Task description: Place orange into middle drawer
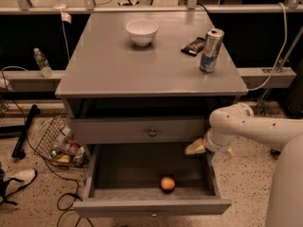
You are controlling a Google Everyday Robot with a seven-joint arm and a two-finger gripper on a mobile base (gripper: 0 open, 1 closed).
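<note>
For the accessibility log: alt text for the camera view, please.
An orange lies near the front of the open middle drawer of a grey cabinet. The robot's tool hangs above the drawer's right side, apart from the orange. A white bowl and a can stand on top.
</note>
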